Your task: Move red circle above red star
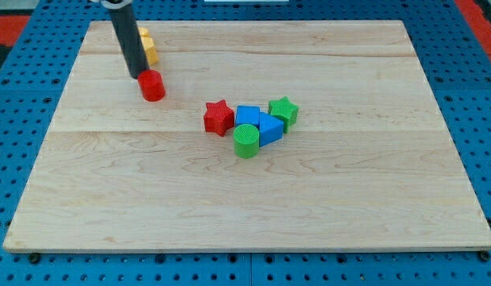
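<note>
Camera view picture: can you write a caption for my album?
My tip touches the red circle, left of the red star and its blue and green neighbours.

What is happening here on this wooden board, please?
A robot arm with a dark rod is pushing blocks on the wooden board. My tip sits right at the upper-left edge of the red circle, near the view's top left. A yellow block is partly hidden behind the rod. The red star lies near the middle, beside a cluster: a blue cube, a blue triangle, a green star and a green circle. The red circle is still left of the star, not above it.
</note>
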You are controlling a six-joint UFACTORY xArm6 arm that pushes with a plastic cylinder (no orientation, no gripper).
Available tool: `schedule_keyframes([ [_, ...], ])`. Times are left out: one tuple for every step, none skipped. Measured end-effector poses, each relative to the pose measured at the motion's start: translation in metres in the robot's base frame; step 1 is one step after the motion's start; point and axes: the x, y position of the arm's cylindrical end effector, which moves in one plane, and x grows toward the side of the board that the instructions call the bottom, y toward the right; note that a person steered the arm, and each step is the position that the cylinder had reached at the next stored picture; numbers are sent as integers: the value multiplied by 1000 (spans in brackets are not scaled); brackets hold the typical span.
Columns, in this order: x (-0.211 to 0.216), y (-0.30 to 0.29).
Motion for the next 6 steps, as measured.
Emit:
schedule_keyframes([
  [1,-39],
  [25,-26],
  [26,23],
  [26,52],
  [22,46],
  [9,36],
])
